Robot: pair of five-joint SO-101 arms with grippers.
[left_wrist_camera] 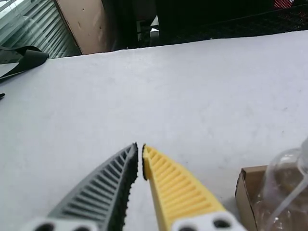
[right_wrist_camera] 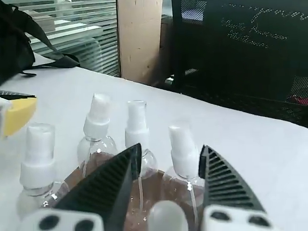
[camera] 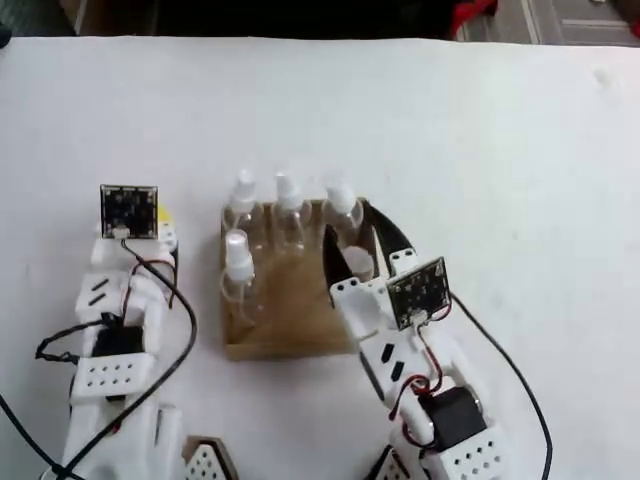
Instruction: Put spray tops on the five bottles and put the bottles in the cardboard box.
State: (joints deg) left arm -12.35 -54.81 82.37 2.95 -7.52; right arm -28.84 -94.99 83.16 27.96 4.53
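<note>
A cardboard box (camera: 290, 335) sits mid-table and holds clear bottles with white spray tops. Three stand along its far side (camera: 243, 203) (camera: 290, 205) (camera: 340, 205) and one near its left wall (camera: 238, 265). The right wrist view shows these bottles (right_wrist_camera: 96, 130) (right_wrist_camera: 137, 130) (right_wrist_camera: 180, 149) (right_wrist_camera: 38, 154). My right gripper (camera: 348, 218) (right_wrist_camera: 171, 149) hangs open over the box's right side. A fifth white spray top (right_wrist_camera: 166, 214) (camera: 358, 262) sits low between its black fingers, not clamped. My left gripper (left_wrist_camera: 140, 147) (camera: 160, 218) is shut and empty, over the table left of the box.
White table all around. Box corner (left_wrist_camera: 245, 187) and a bottle (left_wrist_camera: 288, 187) lie close beside the left gripper. The left gripper's yellow finger (right_wrist_camera: 17, 113) shows in the right wrist view. Dark furniture and blinds stand beyond the table's far edge.
</note>
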